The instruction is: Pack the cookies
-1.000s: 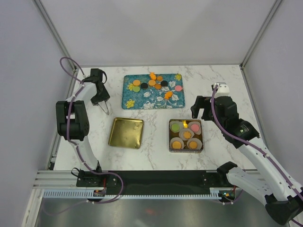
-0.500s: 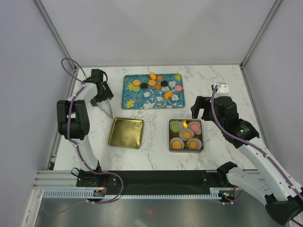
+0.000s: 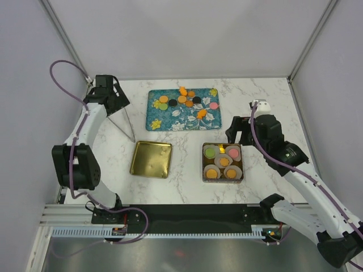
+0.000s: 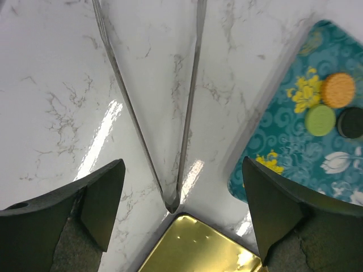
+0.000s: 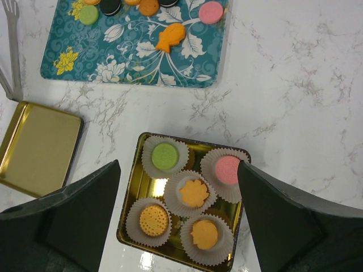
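Note:
Several cookies [image 3: 187, 101], orange, black, green and pink, lie on the teal flowered tray [image 3: 161, 120]. Five more sit in white paper cups in the gold tin [image 3: 203, 162]: green [image 5: 165, 156], pink [image 5: 227, 169] and three orange. My right gripper [image 3: 239, 131] hovers open and empty above the tin [image 5: 127, 211], and shows in its wrist view [image 5: 178, 164]. My left gripper [image 3: 113, 103] is open and empty, raised above the metal tongs [image 3: 123, 126] at the far left. In the left wrist view, my left gripper [image 4: 182, 161] is over the tongs [image 4: 190, 102], and the tray [image 4: 283, 153] shows at right.
The gold lid [image 3: 151, 159] lies upside down left of the tin, with the tongs' tip just off its far-left corner [image 4: 193, 246]. Frame posts and walls stand around the table.
My left arm has risen and swung back toward the far left, off the tongs, which now lie on the table. The right arm has barely moved.

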Robot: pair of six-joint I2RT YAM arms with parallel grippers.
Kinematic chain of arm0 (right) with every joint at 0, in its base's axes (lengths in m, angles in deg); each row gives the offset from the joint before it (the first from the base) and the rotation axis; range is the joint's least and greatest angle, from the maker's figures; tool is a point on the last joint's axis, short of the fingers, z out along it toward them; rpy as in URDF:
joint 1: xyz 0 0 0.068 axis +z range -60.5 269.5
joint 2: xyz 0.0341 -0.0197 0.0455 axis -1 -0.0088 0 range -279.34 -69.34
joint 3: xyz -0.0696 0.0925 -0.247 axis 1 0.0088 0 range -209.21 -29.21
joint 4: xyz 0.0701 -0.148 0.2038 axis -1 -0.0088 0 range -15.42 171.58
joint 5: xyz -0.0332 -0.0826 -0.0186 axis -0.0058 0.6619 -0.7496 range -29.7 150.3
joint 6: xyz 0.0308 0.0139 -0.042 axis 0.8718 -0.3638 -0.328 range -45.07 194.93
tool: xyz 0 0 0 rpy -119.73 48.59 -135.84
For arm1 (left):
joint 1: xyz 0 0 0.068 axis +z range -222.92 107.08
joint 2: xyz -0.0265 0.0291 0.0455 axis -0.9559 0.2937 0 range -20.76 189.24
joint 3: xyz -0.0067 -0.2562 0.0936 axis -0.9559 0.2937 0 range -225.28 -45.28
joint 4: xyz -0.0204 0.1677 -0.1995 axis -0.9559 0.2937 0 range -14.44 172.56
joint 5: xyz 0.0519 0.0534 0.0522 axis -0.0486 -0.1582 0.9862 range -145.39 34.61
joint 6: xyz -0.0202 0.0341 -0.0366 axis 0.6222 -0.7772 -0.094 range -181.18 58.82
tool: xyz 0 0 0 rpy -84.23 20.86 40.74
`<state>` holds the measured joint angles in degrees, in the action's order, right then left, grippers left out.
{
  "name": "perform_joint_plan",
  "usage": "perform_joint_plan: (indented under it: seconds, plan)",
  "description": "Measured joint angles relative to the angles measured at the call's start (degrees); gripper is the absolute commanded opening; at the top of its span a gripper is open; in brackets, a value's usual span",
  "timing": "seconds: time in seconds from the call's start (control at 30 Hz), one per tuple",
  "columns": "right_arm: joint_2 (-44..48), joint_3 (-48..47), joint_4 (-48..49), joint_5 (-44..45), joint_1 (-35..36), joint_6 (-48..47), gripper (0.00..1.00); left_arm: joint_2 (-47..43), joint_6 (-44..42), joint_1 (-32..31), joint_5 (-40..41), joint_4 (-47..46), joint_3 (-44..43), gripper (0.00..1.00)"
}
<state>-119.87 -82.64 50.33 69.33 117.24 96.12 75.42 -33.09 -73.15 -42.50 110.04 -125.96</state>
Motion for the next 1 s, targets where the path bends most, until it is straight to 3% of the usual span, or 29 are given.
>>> perform_joint_plan:
  seconds: [0.2, 0.47, 0.6, 0.77, 1.0]
  plan:
    - [-4.7, 0.0, 2.0, -2.8, 3.7, 3.1, 0.82, -18.8, 0.5, -3.5, 0.2, -0.4, 5.1, 0.91]
    - [-22.0, -5.3, 5.8, 6.7, 24.3, 9.7, 0.73, -42.8, 1.3, -16.7, -8.1, -0.8, 14.1, 0.85]
    - [-30.8, -8.4, 8.3, 11.1, 29.4, 13.4, 0.67, -51.3, 2.2, -19.5, -11.5, -0.2, 19.4, 0.84]
    - [-42.2, -12.5, 11.1, 15.0, 32.8, 17.9, 0.61, -58.1, 2.6, -19.9, -15.0, 1.3, 24.0, 0.84]
    - [-52.4, -16.8, 13.5, 16.7, 33.5, 20.9, 0.54, -59.7, 2.5, -19.9, -18.4, 2.3, 25.6, 0.84]
